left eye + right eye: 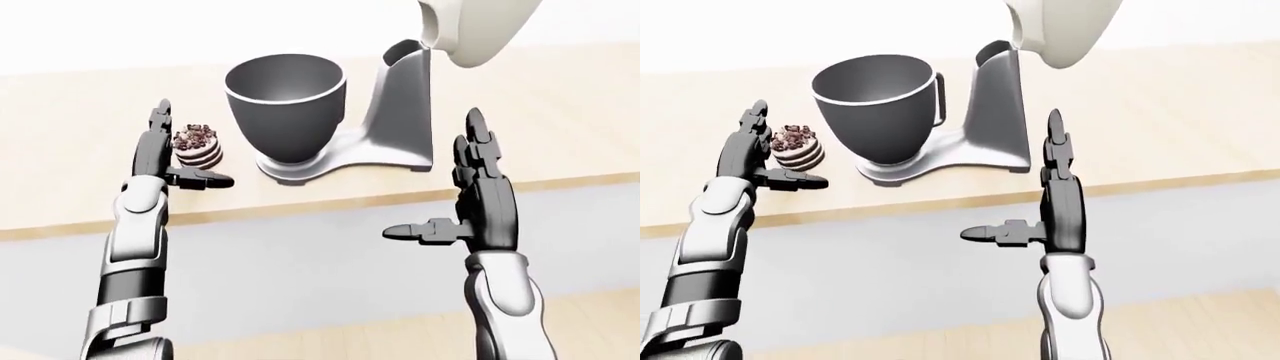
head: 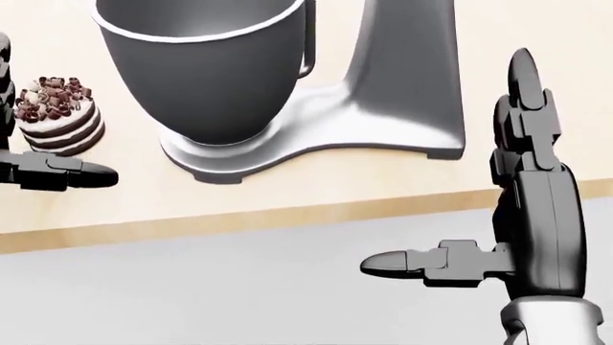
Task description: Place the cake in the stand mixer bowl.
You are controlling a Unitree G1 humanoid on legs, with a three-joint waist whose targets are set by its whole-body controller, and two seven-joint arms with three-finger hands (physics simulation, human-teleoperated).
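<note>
A small layered cake (image 1: 197, 145) with chocolate curls on top sits on the pale wooden counter (image 1: 560, 112), left of the mixer. The dark grey mixer bowl (image 1: 287, 103) stands empty on the silver stand mixer (image 1: 398, 112), whose white head (image 1: 478, 26) is tilted up. My left hand (image 1: 180, 154) is open around the cake: fingers upright at its left, thumb lying along its lower side. I cannot tell whether they touch it. My right hand (image 1: 450, 191) is open at the counter's near edge, right of the mixer, holding nothing.
The counter's wooden lip (image 2: 287, 215) runs across the head view, with a grey cabinet face (image 2: 192, 287) below it. A strip of wooden floor (image 1: 590, 315) shows at the bottom right of the left-eye view.
</note>
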